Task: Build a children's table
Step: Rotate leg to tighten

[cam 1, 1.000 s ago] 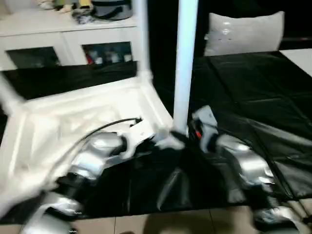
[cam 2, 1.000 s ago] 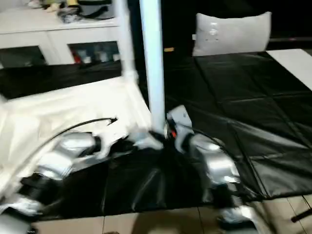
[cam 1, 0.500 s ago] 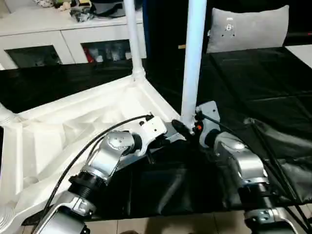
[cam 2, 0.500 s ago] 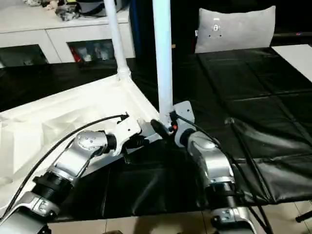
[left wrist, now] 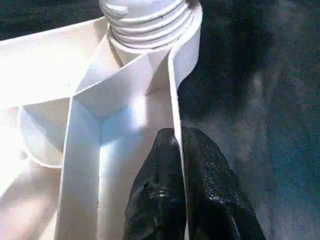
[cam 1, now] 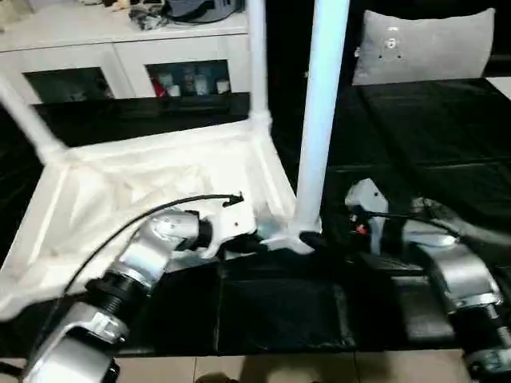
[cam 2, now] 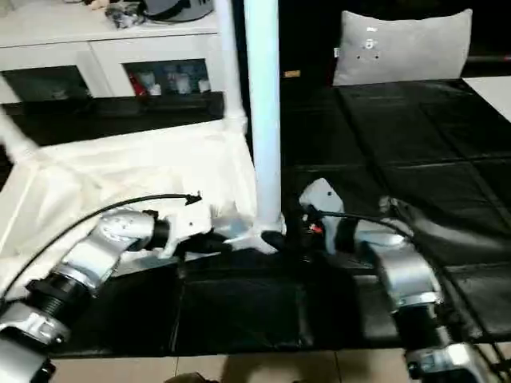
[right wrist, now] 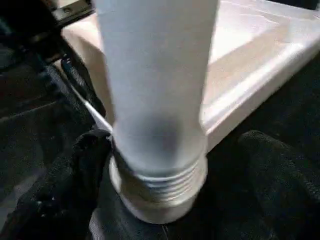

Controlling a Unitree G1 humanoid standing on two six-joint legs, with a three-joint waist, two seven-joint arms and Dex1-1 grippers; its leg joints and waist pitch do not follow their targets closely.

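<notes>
Children's table (cam 1: 152, 191) lies upside down on the black-covered surface (cam 1: 415, 136), ribbed underside up, white tubular legs standing out of its corner sockets. Nearest leg (cam 1: 322, 120) rises upright from the near right corner, threaded end seated in the socket (left wrist: 150, 22). Another leg (cam 1: 257, 64) stands at the far right corner, a third (cam 1: 28, 120) leans at the far left. Left end effector (left wrist: 177, 150) is pressed together on the tabletop's raised rim close to that near socket, one black finger inside the wall, one outside, pinching the thin plastic edge. Right end effector (right wrist: 150, 165) is spread wide, dark fingers (right wrist: 65, 185) flanking the base of the nearest leg at the threads, not clamping it. Grey cushion (cam 1: 423, 44) sits well apart at the far side, white cabinet (cam 1: 120, 56) behind. Handling judgement: hollow moulded plastic, likely light, stiff in the ribs but the rim wall may flex under a pinch; smooth tube likely slippery, so it could spin in the grasp. Best hold probably low on the leg just above the threads for turning, with the other side steadying the rim next to the socket. The long leg gives leverage, so a high grab could tip the light top.
</notes>
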